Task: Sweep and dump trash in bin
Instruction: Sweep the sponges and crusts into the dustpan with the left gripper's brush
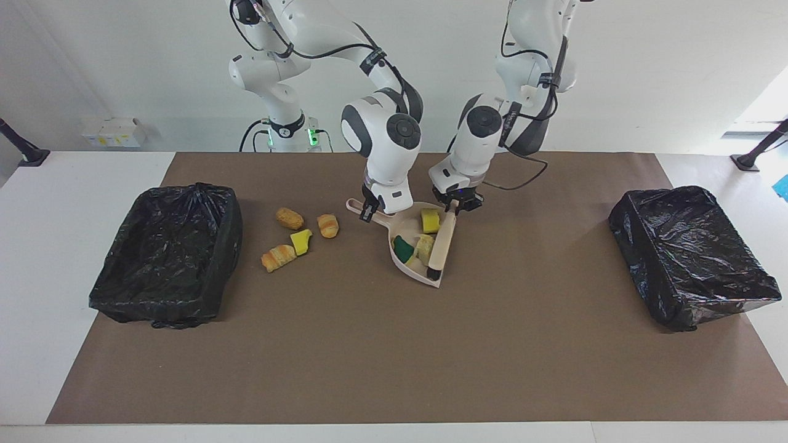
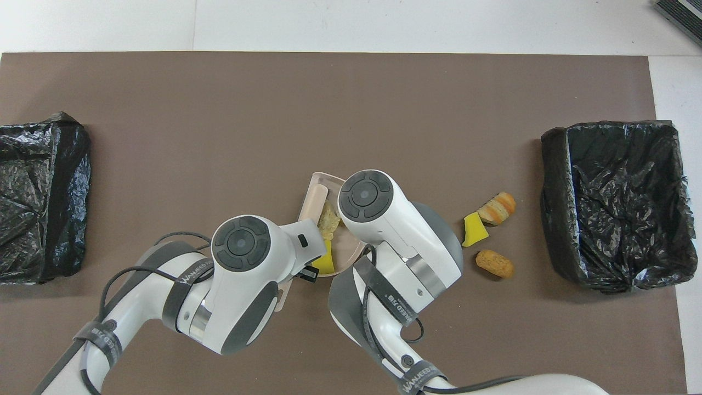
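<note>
the right gripper has its fingers clamped on the dustpan handle, near the middle of the worktop. the left gripper has its fingers clamped on the brush, which lies along the pan's edge. three pieces of trash sit in the pan: a yellow sponge chunk, a dark green chunk and a pale chip. four more pieces lie on the worktop toward the right arm's end, between the pan and one black-lined bin. a second bin stands at the left arm's end.
</note>
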